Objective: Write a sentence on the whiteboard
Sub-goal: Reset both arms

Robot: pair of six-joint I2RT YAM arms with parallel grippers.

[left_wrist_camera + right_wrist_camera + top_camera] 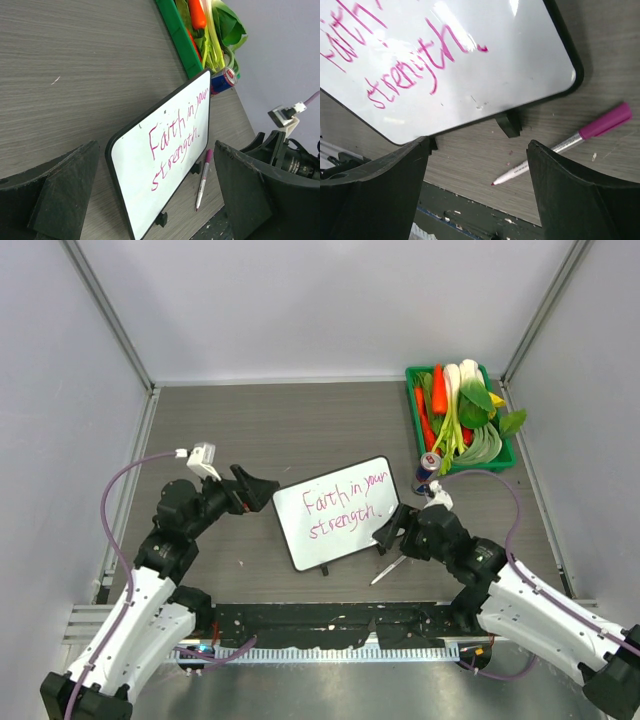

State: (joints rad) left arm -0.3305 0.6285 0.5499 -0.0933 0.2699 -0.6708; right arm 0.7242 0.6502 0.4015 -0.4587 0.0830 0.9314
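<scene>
Whiteboard (335, 512): centre of bench (250, 430), propped on feet, pink sentence (343, 506) written.
Handling: probably light, stiff, slick; hold by dark edge, off the ink.
Left gripper (262, 487): wide, empty.
Right gripper (392, 530): wide, empty, over pen (388, 570).

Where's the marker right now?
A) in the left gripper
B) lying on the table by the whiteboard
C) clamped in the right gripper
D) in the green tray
B: the marker lies flat on the table beside the whiteboard, with the right gripper open above it.
</scene>
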